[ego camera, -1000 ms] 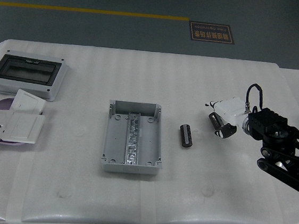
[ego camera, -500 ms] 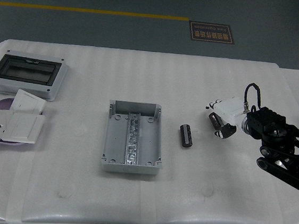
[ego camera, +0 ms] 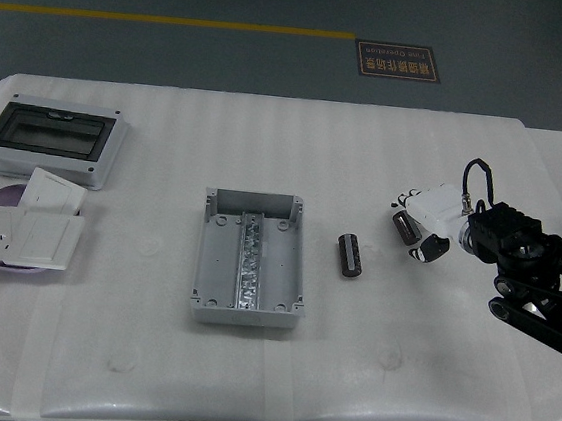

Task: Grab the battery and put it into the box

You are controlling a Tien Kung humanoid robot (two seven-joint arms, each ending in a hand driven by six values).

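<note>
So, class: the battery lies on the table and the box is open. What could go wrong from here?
1. The battery is a cylinder lying on its side; a touch from the right hand may roll it away.
2. The grey box has a metal rail down its middle, so a dropped battery may land tilted.

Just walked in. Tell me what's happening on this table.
The robot's right hand hangs over the white table, a little to the right of the battery, holding nothing. The battery lies on the table between that hand and the open grey box, not yet picked up. The left arm is out of view.
</note>
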